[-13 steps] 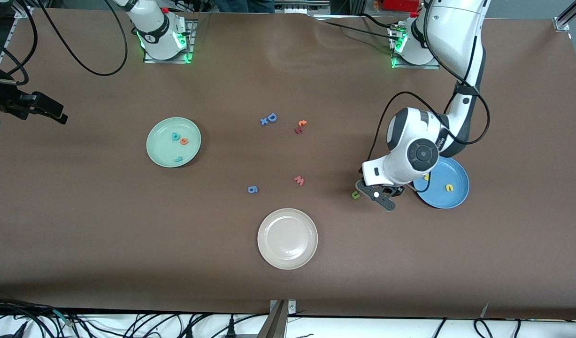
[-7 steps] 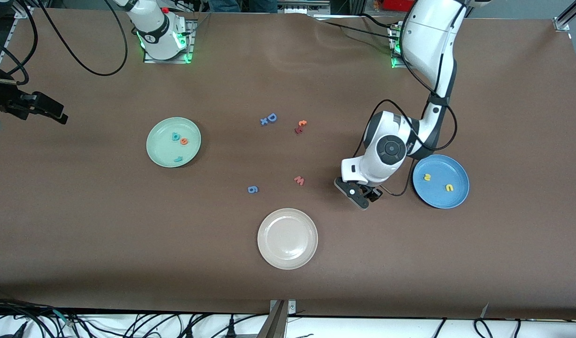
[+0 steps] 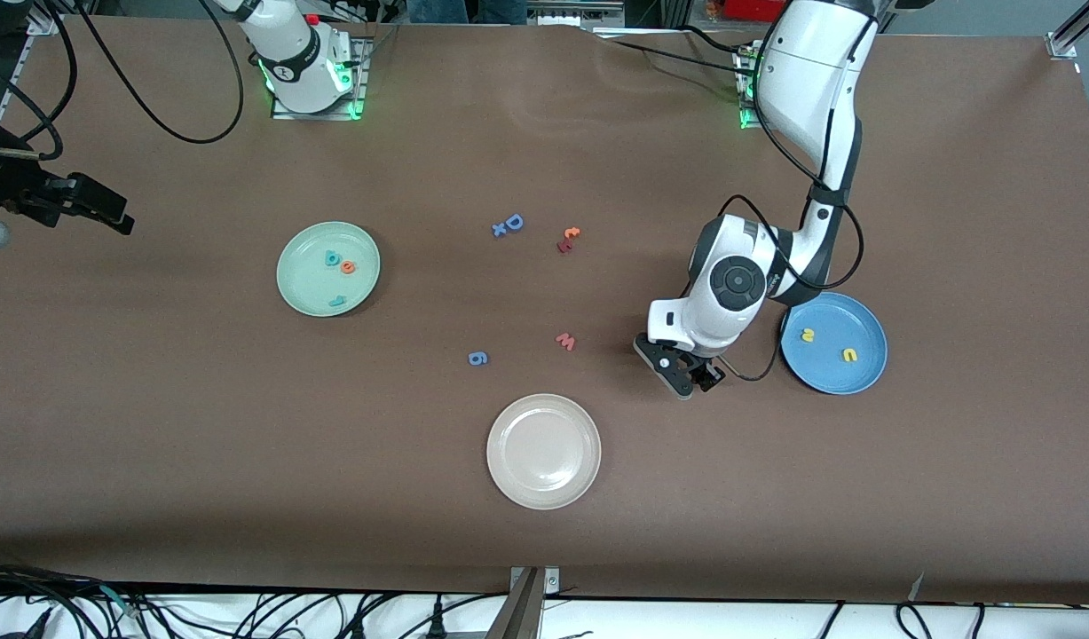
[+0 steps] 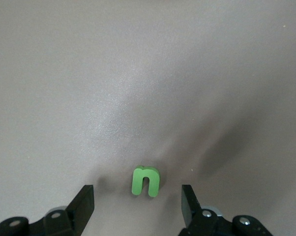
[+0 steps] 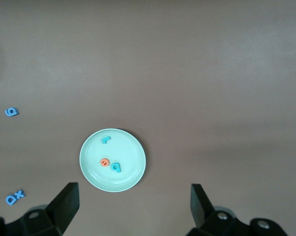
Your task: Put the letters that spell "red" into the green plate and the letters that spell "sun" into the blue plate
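The left end effector (image 3: 689,374) hangs low over the table (image 3: 775,497), between the pink "w" (image 3: 566,341) and the blue plate (image 3: 871,368), with its jaws parted and nothing between them. Its wrist view shows the green "n" (image 4: 146,181) lying flat on the table in the gap between the two fingers (image 4: 83,206), closer to one than the other. In the front view the arm's own wrist hides the letter.

To do this pick well, I would judge the main need to be centring: shift the jaws slightly so the "n" sits midway, then descend straight until the tips almost meet the table and close slowly. The letter is thin and light, so an off-centre close would likely push or flip it rather than grip it. Then lift clear and carry it to the blue plate, where a yellow "s" (image 3: 808,335) and a yellow "u" (image 3: 850,355) already lie.

The right end effector (image 3: 100,213) waits, jaws wide and empty, above the table's edge at the right arm's end. The green plate (image 3: 300,293) already holds the teal "d" (image 3: 332,258), orange "e" (image 3: 349,265) and teal "r" (image 3: 337,302).

Readable writing is only the letters themselves: a blue "D" (image 3: 514,222) with a small blue "x" (image 3: 500,230), a blue "g" (image 3: 477,358), and a red-orange pair (image 3: 568,239) too small to read. The beige-white plate (image 3: 543,451) is plain
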Robot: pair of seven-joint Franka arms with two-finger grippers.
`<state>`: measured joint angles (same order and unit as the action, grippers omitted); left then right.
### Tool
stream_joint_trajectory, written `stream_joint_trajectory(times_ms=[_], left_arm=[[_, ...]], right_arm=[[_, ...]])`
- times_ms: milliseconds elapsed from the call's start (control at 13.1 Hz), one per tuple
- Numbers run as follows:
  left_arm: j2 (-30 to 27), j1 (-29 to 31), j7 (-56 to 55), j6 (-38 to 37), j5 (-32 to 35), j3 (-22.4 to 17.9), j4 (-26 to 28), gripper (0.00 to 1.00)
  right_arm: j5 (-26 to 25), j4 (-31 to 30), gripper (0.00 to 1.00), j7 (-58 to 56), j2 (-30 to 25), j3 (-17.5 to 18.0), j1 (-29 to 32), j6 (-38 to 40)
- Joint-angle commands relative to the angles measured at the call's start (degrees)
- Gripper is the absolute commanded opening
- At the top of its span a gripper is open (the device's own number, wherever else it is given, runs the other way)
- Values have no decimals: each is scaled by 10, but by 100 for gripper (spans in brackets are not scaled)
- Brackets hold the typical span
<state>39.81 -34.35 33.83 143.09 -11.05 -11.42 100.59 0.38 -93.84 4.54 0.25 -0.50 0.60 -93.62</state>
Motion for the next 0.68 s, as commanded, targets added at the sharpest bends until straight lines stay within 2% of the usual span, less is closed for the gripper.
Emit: stream_joint_trajectory(times_ms=[0,228,609], left_arm=[[4,0,10,12,16,-2,5,80],[11,-1,10,13,16,-2,5,80],[18,-2,10,30,18,-2,5,72]], right_arm=[[7,9,100,-5,3,2,3,5],[7,9,100,-5,3,2,2,5],[7,9,100,-5,3,2,2,5]])
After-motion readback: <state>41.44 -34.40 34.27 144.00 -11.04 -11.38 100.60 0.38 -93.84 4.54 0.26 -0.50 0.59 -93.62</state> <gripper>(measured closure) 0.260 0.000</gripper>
